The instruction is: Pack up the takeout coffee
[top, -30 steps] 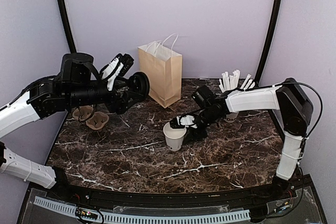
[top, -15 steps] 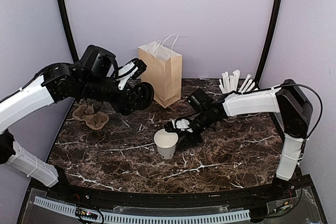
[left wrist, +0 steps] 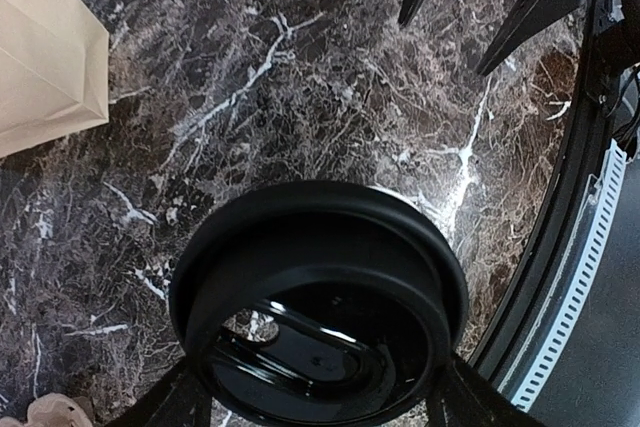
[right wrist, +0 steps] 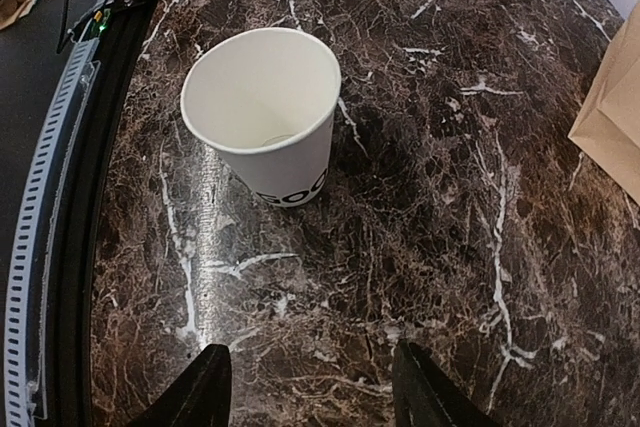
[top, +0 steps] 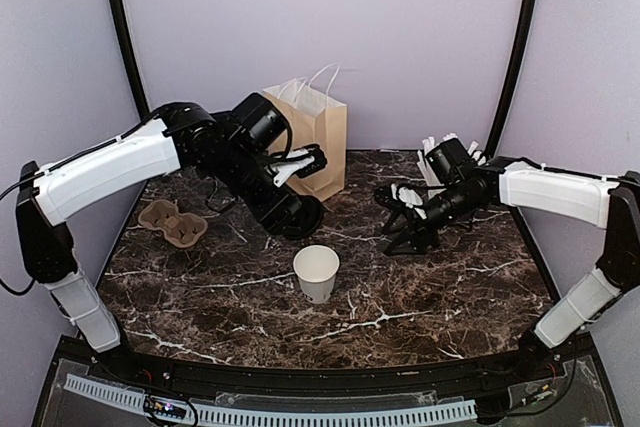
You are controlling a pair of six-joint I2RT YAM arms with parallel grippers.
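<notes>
The takeout coffee cup (top: 316, 272) stands upright and uncovered mid-table, white with dark lettering near its base (right wrist: 265, 112). Its round black lid (left wrist: 318, 307) is clamped between my left gripper's fingers (left wrist: 172, 402), with the left gripper (left wrist: 315, 397) shut on its rim. In the top view the lid (top: 303, 219) hangs just behind and left of the cup, above the table. My right gripper (top: 405, 234) is open and empty, off to the cup's right. In the right wrist view its fingers (right wrist: 207, 387) are spread, and the right gripper (right wrist: 312, 392) is apart from the cup.
A brown paper bag (top: 310, 137) stands open at the back centre. A cardboard cup carrier (top: 172, 222) lies at the left. A second white cup with wrapped straws (top: 445, 159) stands at the back right, behind the right arm. The table's front edge (top: 300, 367) is near.
My right gripper let go of the cup after sliding it slightly left, then drew back to the right. My left arm swung right and down, bringing the lid close to the cup.
</notes>
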